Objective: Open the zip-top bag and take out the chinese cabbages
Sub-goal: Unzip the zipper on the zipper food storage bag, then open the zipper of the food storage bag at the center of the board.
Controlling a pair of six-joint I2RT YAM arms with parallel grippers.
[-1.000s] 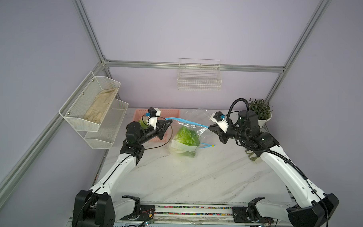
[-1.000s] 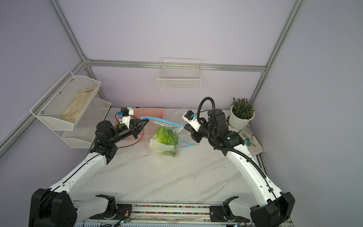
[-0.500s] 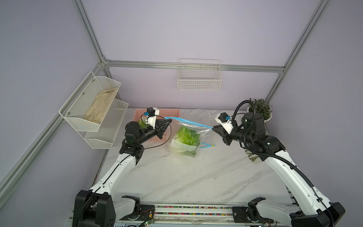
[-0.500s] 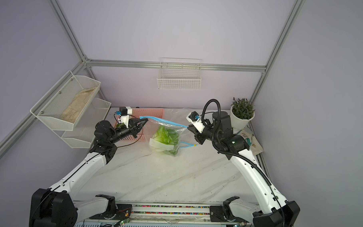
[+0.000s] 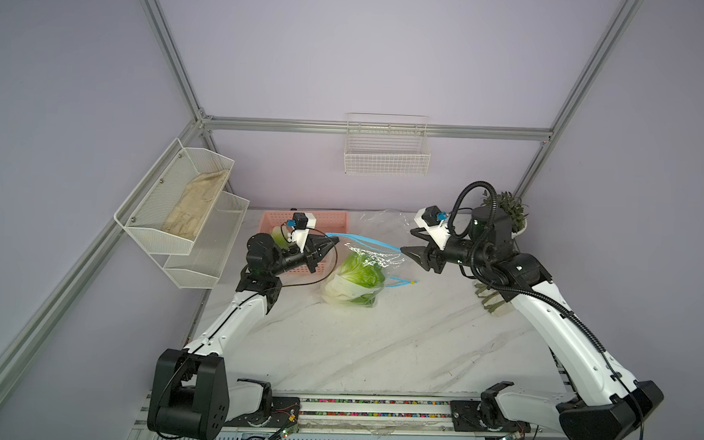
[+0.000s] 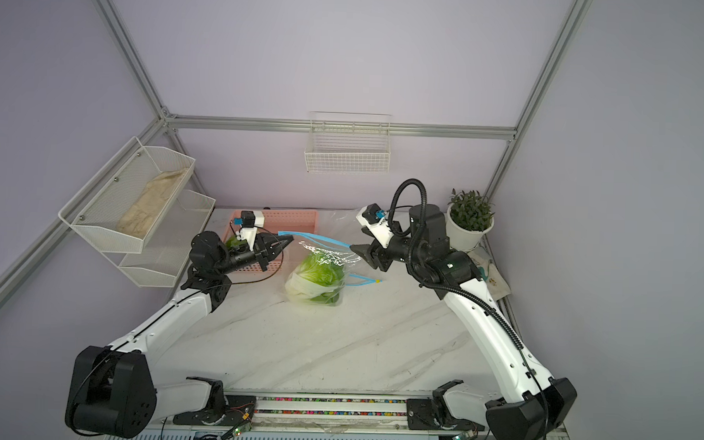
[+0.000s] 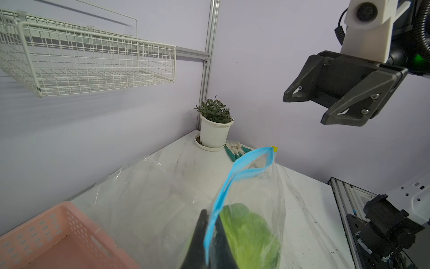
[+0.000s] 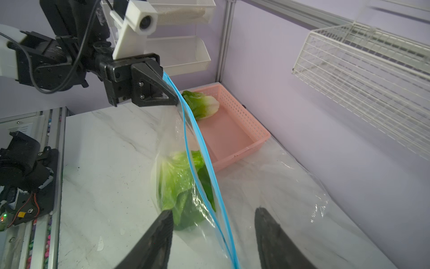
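Chinese cabbages inside zip-top bag, bag bottom on surface, mid, toward far edge. One more cabbage in pink basket near far-left corner. Left jaws clenched on bag's blue zip strip. Right jaws released, spread wide near strip's other end.

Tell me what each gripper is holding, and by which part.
The left gripper pinches the zip-top bag by one end of its blue zipper strip. The right gripper is open and holds nothing.
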